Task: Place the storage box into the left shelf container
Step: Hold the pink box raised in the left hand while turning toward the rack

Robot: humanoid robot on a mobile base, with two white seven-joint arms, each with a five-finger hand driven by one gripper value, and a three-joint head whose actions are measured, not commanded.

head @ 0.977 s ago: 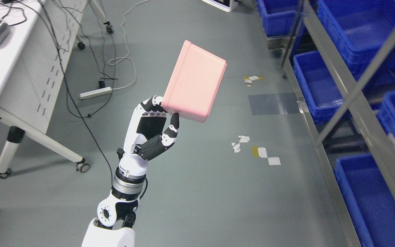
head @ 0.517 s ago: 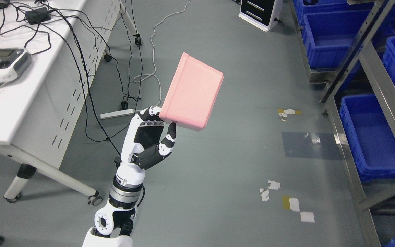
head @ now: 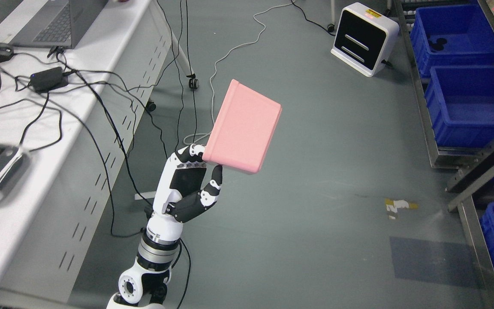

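My left hand [head: 195, 171] is raised in the middle of the head view, its arm coming up from the bottom edge left of centre. Its fingers and thumb are shut on the lower corner of a pink storage box [head: 244, 127], which tilts up and to the right above the grey floor. The blue shelf containers [head: 470, 103] sit in a metal rack [head: 483, 169] along the right edge, well apart from the box. The right arm does not show.
A white table [head: 28, 141] with a laptop, cables, a power brick and a grey controller fills the left side. Cables trail across the floor behind the hand. A white and black unit [head: 363, 38] stands on the floor at the top right. Tape marks dot the floor.
The whole picture has shifted: the camera has turned, so table and rack slid down and right. The hand keeps the pink box in the same hold.
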